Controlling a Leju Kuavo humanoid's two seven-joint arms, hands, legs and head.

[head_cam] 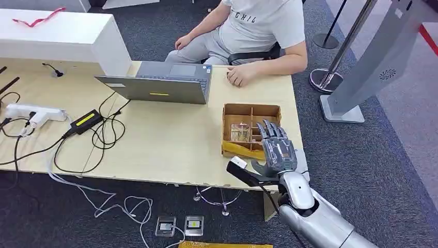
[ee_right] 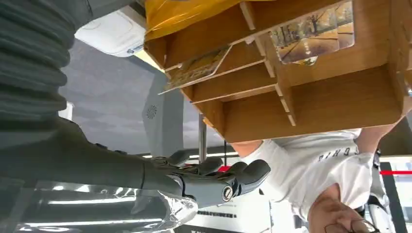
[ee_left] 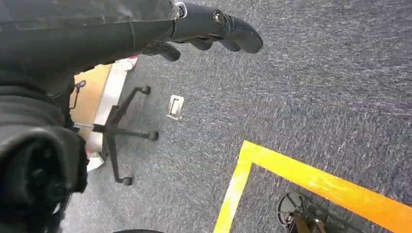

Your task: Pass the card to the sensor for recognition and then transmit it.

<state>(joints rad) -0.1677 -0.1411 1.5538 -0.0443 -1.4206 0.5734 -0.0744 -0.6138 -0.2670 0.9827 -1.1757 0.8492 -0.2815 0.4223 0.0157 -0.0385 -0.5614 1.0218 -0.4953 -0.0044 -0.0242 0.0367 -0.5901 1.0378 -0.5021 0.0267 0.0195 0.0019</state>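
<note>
A wooden compartment box point(head_cam: 251, 110) stands near the table's right front corner, and a picture card point(head_cam: 240, 132) stands in one of its compartments. My right hand point(head_cam: 279, 150) hovers over the box's near right part with its fingers spread, holding nothing. A black sensor with a white head point(head_cam: 238, 163) is fixed to my right wrist and sticks out to its left above the table's front edge. In the right wrist view the hand point(ee_right: 214, 178) is empty beside the box point(ee_right: 301, 102), which holds one card point(ee_right: 311, 34) and a second card point(ee_right: 197, 68). My left hand point(ee_left: 214, 26) hangs empty above the carpet.
A person sits across the table with a hand point(head_cam: 240, 75) resting on it near the box. A grey laptop point(head_cam: 160, 82), a black power brick point(head_cam: 85, 121) and cables cover the table's left half. A grey stand point(head_cam: 361, 72) and a barrier post point(head_cam: 330, 72) stand to the right.
</note>
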